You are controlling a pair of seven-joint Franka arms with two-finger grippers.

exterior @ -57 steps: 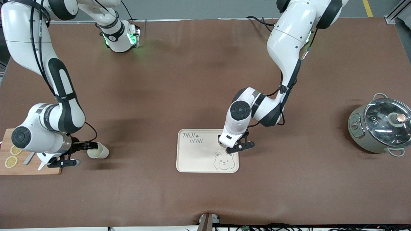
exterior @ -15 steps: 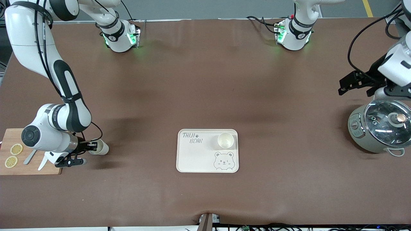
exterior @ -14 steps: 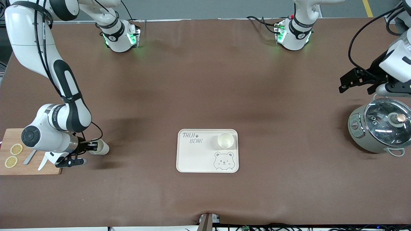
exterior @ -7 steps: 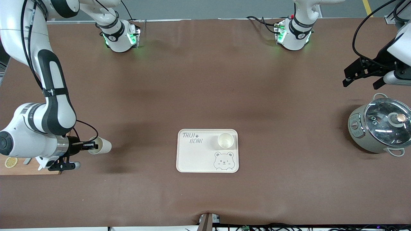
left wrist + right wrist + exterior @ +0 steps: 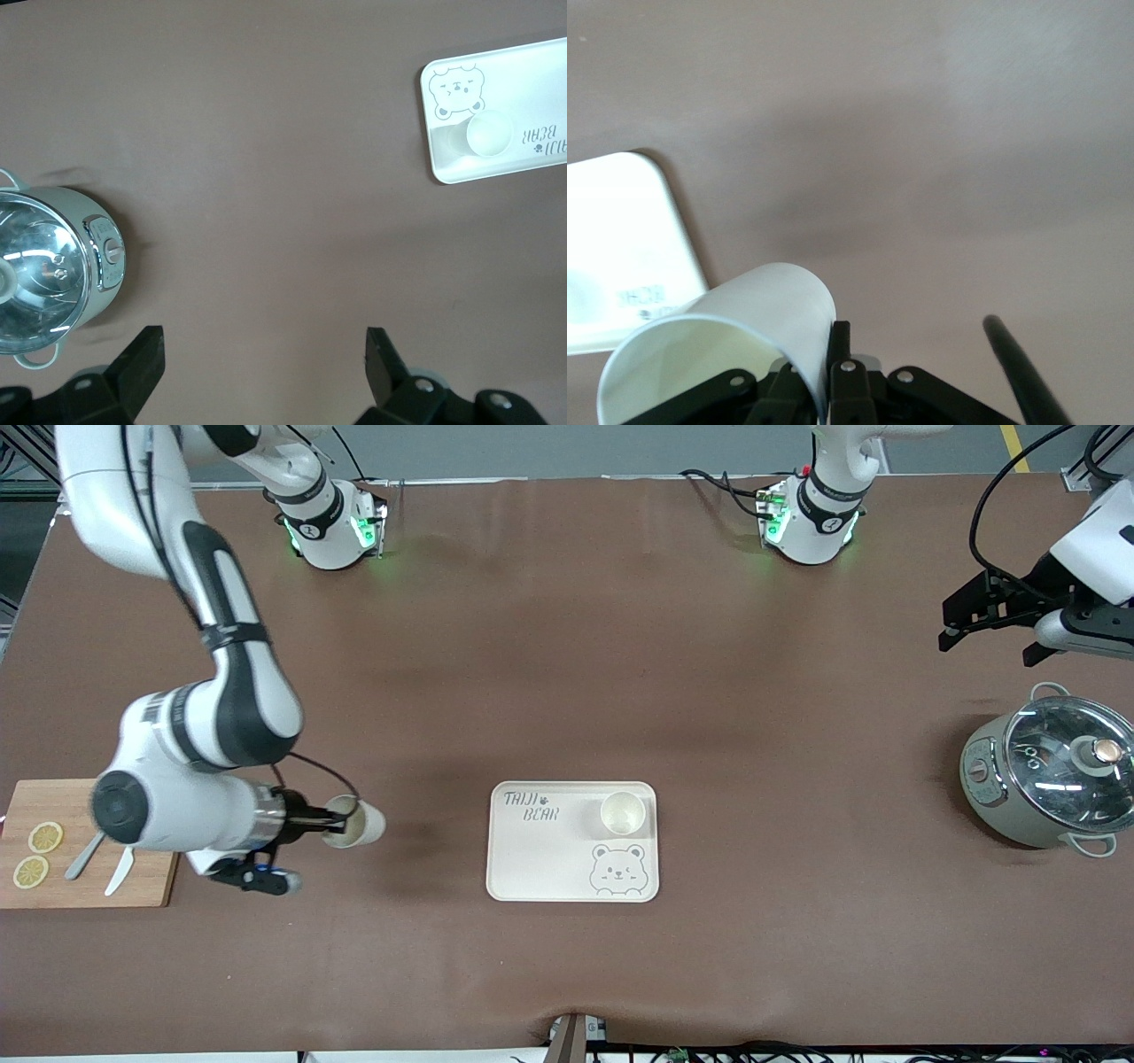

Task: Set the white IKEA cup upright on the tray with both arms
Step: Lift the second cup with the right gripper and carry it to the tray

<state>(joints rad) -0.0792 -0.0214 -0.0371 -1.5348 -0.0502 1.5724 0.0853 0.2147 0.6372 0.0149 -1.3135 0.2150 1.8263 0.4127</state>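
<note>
One white cup (image 5: 623, 812) stands upright on the cream tray (image 5: 540, 861), above the bear drawing; the left wrist view shows it too (image 5: 490, 135) on the tray (image 5: 523, 84). My right gripper (image 5: 332, 825) is shut on the rim wall of a second white cup (image 5: 361, 825). That cup is held on its side over the bare table between the cutting board and the tray. In the right wrist view the fingers (image 5: 837, 354) pinch the cup's wall (image 5: 744, 319), with the tray's corner (image 5: 611, 230) ahead. My left gripper (image 5: 990, 631) hangs open and empty, raised beside the pot.
A grey-green pot with a glass lid (image 5: 1050, 779) stands at the left arm's end of the table, also in the left wrist view (image 5: 49, 266). A wooden cutting board (image 5: 146, 877) with lemon slices and cutlery lies at the right arm's end.
My right arm has lifted the second cup and carried it from beside the cutting board toward the tray. The left gripper has risen from over the tray and moved near the pot.
</note>
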